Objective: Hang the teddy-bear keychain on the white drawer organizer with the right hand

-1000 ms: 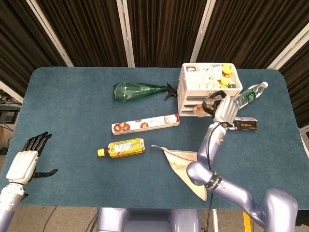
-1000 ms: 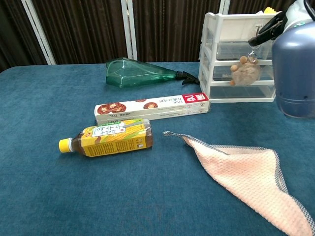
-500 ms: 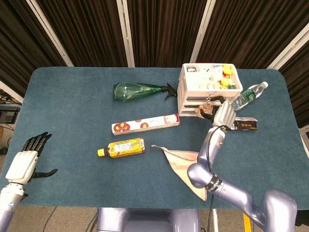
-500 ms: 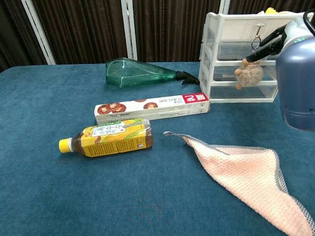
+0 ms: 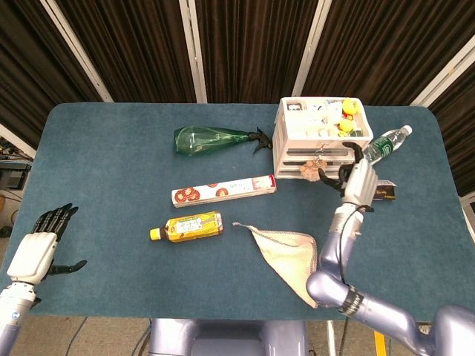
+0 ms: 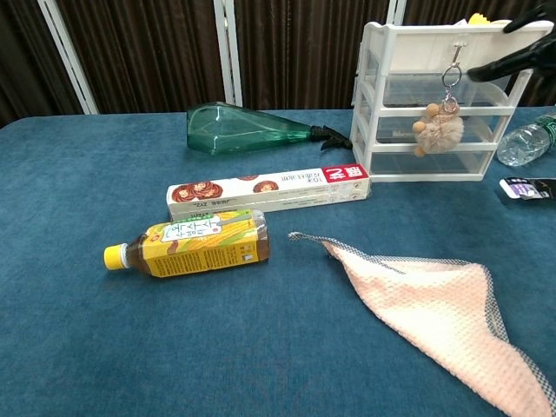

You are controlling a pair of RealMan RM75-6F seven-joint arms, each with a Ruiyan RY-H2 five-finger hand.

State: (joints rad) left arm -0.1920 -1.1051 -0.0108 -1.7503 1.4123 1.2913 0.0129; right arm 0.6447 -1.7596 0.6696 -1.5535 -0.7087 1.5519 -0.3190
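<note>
The tan teddy-bear keychain (image 6: 439,130) hangs by its ring from the handle of the top drawer of the white drawer organizer (image 6: 417,39). In the head view the keychain (image 5: 309,170) dangles against the organizer's (image 5: 286,144) front. My right hand (image 5: 359,180) is just right of it, fingers spread and holding nothing; in the chest view only its dark fingers (image 6: 512,59) show at the top right, clear of the ring. My left hand (image 5: 37,248) is held open above the table's near left edge.
A green spray bottle (image 6: 243,129) lies left of the organizer, with a long box (image 6: 265,189) and a yellow drink bottle (image 6: 191,243) nearer me. A pink cloth (image 6: 434,300) lies front right. A water bottle (image 6: 526,143) and a dark packet (image 6: 528,187) sit right of the organizer.
My right hand has let go of the keychain and drawn back to the right. The keychain now hangs freely from the drawer handle. The left hand has not moved.
</note>
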